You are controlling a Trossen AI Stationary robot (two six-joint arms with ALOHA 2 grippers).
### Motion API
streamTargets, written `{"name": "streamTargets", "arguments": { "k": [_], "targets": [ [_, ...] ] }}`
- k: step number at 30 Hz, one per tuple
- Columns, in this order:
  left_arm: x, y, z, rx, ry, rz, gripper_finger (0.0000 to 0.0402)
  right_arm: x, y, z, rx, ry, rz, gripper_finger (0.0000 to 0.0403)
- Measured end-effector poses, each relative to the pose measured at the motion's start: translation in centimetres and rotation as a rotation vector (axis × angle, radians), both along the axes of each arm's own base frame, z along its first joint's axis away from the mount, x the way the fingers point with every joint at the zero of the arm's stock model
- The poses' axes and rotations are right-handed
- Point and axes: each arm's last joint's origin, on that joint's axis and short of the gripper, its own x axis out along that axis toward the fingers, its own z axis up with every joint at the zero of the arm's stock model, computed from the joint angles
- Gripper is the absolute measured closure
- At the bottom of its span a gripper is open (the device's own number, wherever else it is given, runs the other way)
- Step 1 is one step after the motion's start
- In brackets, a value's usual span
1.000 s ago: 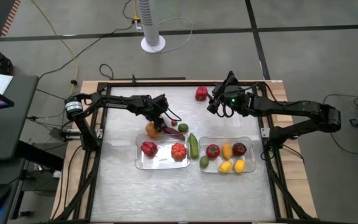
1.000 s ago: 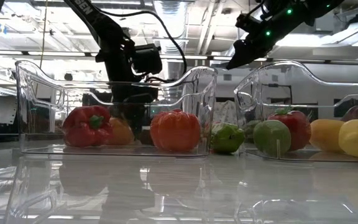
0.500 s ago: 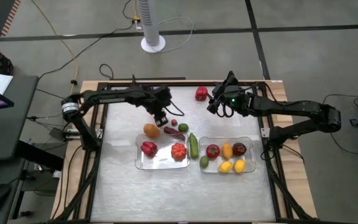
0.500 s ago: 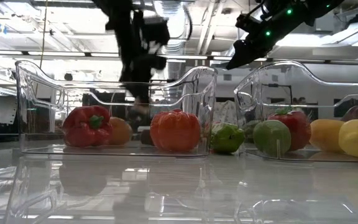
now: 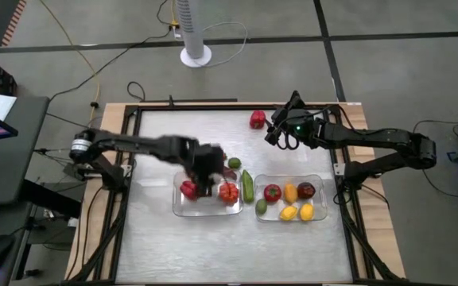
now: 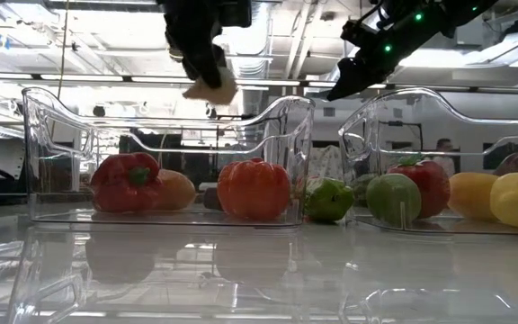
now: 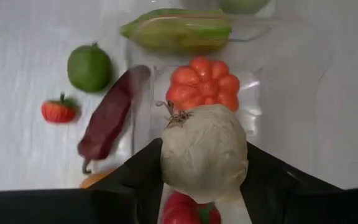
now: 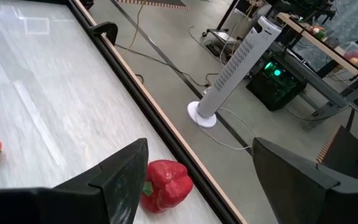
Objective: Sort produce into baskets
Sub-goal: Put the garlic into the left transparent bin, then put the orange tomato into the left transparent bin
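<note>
Left gripper [image 7: 204, 186] above the left basket [image 5: 177, 208], fingers [image 7: 135, 180] clamped on a white bulb [image 7: 204, 160]; in the low view the bulb [image 6: 210, 88] held clear above the basket's rim [image 6: 151, 97]. Directly under the bulb in the left wrist view, an orange ribbed tomato [image 7: 203, 83] inside that basket, with a red pepper [image 7: 190, 210] in the same basket, partly hidden by the gripper. In the high view, pepper [image 5: 188, 189] and tomato [image 5: 229, 193] side by side in the left basket. Outside it on the table [image 5: 157, 238]: a dark red chili [image 7: 109, 118], a green lime [image 7: 89, 60], a small red tomato [image 7: 59, 111], and a long cucumber [image 5: 247, 185] lying between the two baskets. Right basket [image 5: 318, 214] holding a red tomato [image 5: 272, 191], yellow pieces [image 5: 290, 193], a dark purple piece [image 5: 306, 190] and a green piece [image 5: 261, 206] at its near corner. Right gripper [image 8: 194, 180] raised near the table's far edge, fingers [image 8: 126, 174] apart and gripping nothing, with a second red pepper [image 8: 165, 185] on the table just below. White tower fan [image 8: 232, 68] on the floor beyond the table.
</note>
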Motion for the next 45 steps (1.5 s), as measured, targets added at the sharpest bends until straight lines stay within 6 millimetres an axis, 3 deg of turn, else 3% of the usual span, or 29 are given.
{"name": "streamTargets", "arguments": {
  "k": [5, 12, 16, 20, 27, 34, 38, 45],
  "targets": [
    [0.0, -3.1, -1.1, 0.149, 0.041, 0.020, 0.0179, 0.0, 0.0, 0.0, 0.013, -0.016, -0.007, 0.0090],
    [-0.2, -2.9, -1.0, 0.148, 0.048, 0.116, 0.0098, 0.0, 0.0, 0.0, 0.021, -0.023, 0.000, 0.0090],
    [0.0, -1.1, -1.1, 0.205, 0.047, 0.165, 0.0093, 0.0, 0.0, 0.0, 0.021, -0.022, 0.001, 0.0090],
    [0.2, 2.0, -1.8, 0.197, 0.072, 0.180, 0.0105, 0.0, 0.0, 0.0, 0.022, -0.022, 0.004, 0.0090],
    [0.4, 7.9, -4.5, 0.177, 0.055, 0.185, 0.0128, 0.0, 0.0, 0.0, 0.020, -0.021, 0.005, 0.0090],
    [1.2, 12.3, -7.5, 0.072, -0.034, 0.216, 0.0142, 0.0, 0.0, 0.0, 0.013, -0.020, 0.005, 0.0090],
    [1.9, 13.3, -9.6, 0.028, -0.024, 0.180, 0.0145, 0.0, 0.0, 0.0, 0.013, -0.021, 0.006, 0.0090],
    [2.8, 13.2, -12.8, 0.049, 0.045, 0.096, 0.0146, 0.0, 0.0, 0.0, 0.013, -0.021, 0.006, 0.0090]
  ]
}}
